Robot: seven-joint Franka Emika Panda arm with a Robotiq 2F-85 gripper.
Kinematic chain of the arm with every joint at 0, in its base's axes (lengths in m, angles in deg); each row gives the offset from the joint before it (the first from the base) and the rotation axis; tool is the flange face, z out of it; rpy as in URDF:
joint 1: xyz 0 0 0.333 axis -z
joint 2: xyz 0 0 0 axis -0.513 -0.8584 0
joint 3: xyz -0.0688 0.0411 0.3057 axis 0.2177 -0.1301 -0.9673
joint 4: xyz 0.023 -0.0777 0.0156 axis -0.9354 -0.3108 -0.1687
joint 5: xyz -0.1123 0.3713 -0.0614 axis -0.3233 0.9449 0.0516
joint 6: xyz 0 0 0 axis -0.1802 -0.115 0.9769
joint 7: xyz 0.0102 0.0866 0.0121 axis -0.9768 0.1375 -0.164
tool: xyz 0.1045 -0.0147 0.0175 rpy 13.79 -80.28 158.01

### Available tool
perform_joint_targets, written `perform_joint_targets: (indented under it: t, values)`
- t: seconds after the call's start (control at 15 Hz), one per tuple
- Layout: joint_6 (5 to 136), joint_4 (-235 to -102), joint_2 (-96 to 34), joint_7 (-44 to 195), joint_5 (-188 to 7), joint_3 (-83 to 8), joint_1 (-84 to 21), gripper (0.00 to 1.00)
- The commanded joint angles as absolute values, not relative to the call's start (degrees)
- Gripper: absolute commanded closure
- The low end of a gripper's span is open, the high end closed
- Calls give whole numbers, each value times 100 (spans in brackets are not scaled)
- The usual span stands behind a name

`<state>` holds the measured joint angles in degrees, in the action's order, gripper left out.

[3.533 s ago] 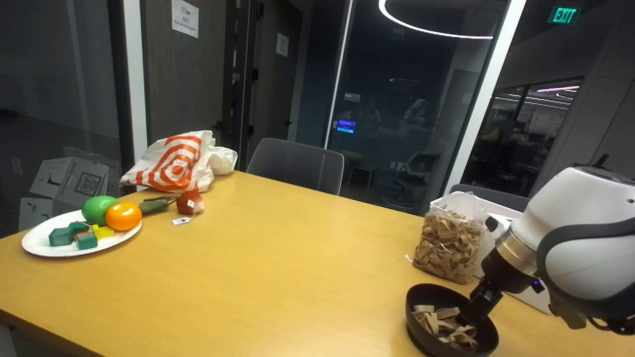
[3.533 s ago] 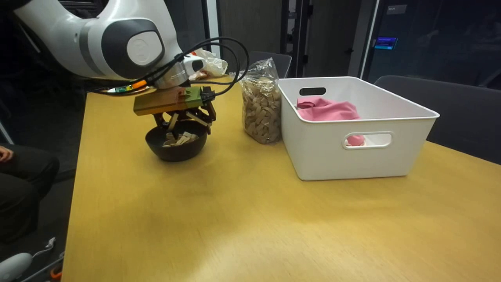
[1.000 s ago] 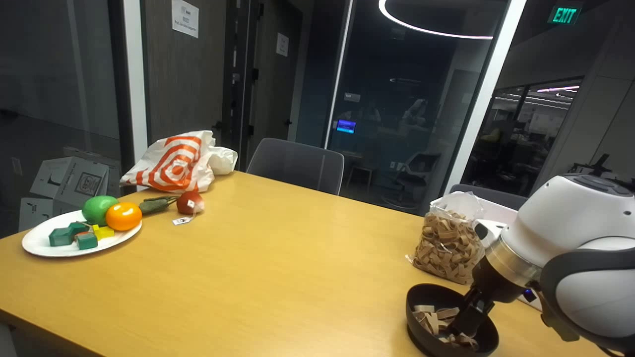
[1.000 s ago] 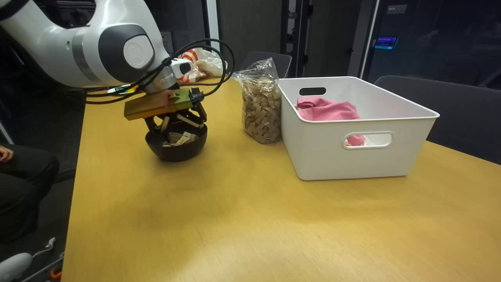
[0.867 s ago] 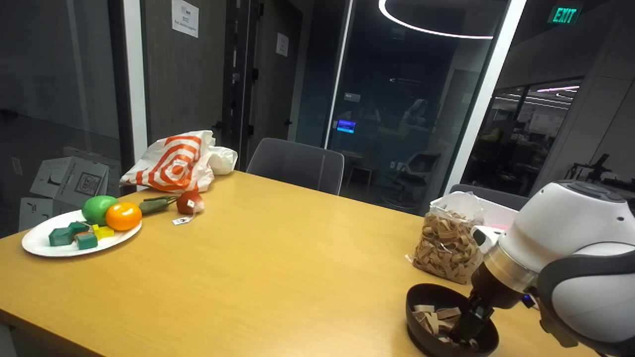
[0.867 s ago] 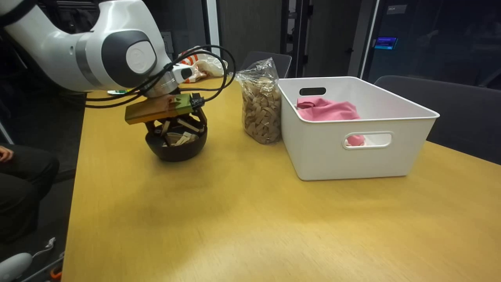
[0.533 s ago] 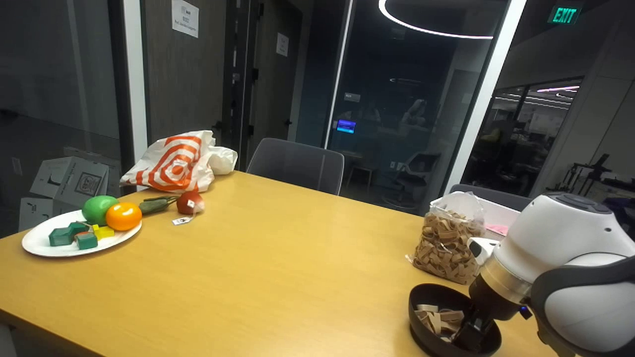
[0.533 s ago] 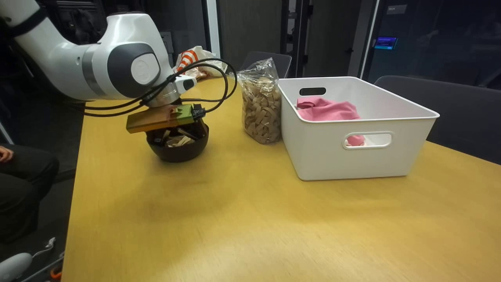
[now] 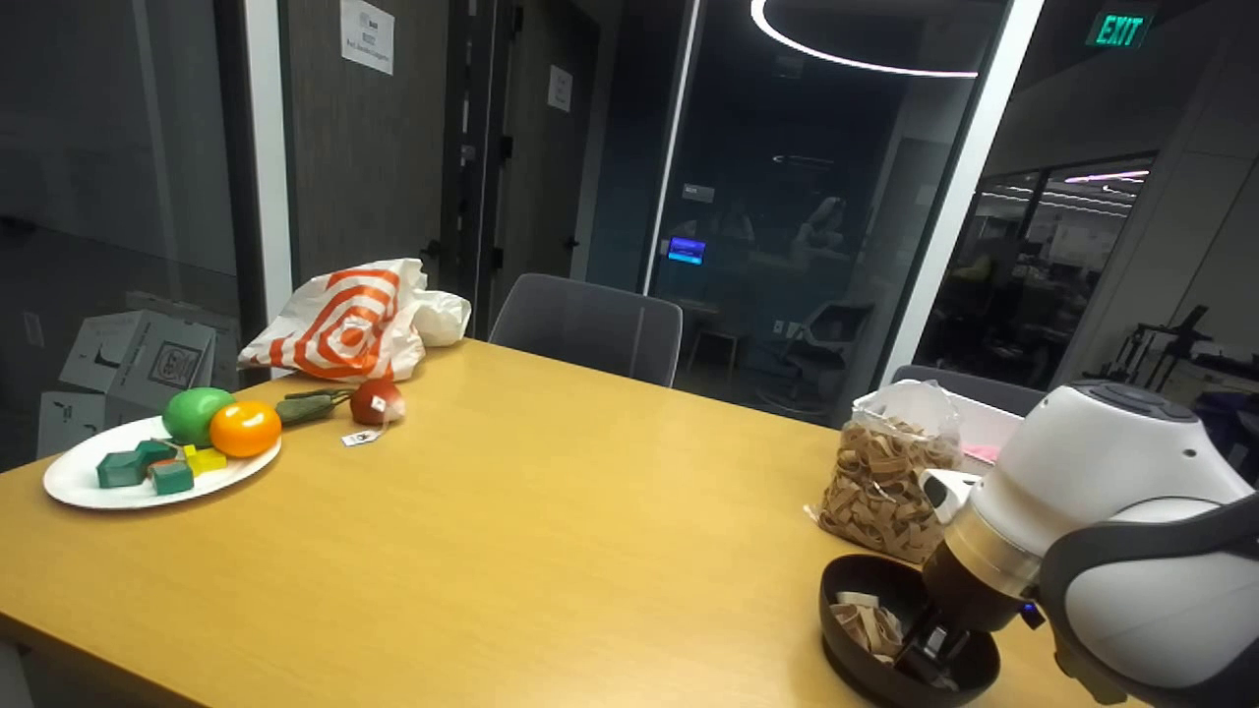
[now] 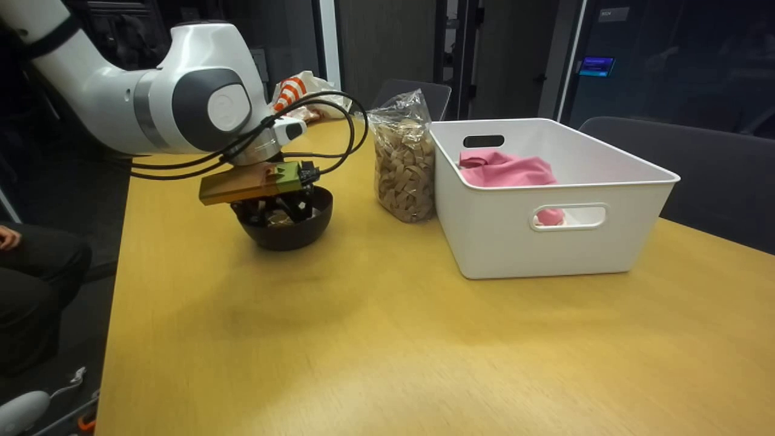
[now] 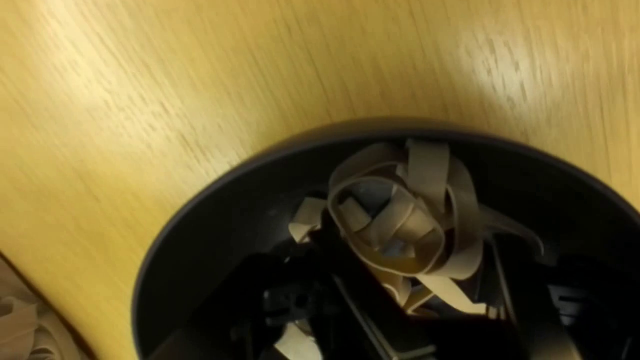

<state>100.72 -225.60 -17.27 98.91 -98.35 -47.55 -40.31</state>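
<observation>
Tool [image 11: 410,235] is standing in bowl [image 10: 295,236], toward one long edge of counter [image 10: 375,345], fingers [image 11: 365,285] apart around bands [image 9: 868,626]. Reach is looking done; no grip or lift is showing.

- And there's the dark bowl [image 10: 293,236], round, mouth up, sitting on the wooden tabletop [image 10: 387,339]!
- Inside, tan bands [image 11: 463,227], flat, some curled into loops, overlap in a heap (part of it's hidden)!

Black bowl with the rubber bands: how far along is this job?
Done: the pincer is inside the black bowl. In hand: rubber bands show between its parted jaws; no firm grip shows. Left, perhaps: securing and lifting some, as the rubber bands lie inside the black bowl.
</observation>
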Motion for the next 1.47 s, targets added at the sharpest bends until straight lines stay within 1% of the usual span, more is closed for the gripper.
perform_joint_targets:
  t: [0.0,0.13,0.2,0.27,0.33,0.47,0.53,1.0,1.4]
  values:
    - [10081,-22477,-1810,9844,-9825,-4831,-3937,79]
    - [10064,-22480,-1760,9814,-9880,-4818,-3933,92]
    - [10061,-22470,-1748,9805,-9902,-4810,-3928,93]
    - [10037,-22468,-1720,9809,-9894,-4804,-3917,97]
    - [10021,-22472,-1699,9810,-9894,-4798,-3902,97]
    - [10000,-22483,-1628,9781,-9916,-4779,-3867,93]
    - [10009,-22492,-1580,9737,-9977,-4758,-3845,92]
    - [9959,-22506,-1119,9953,-9624,-4742,-3727,92]
    - [9878,-22472,-462,9729,-10042,-4659,-3619,92]
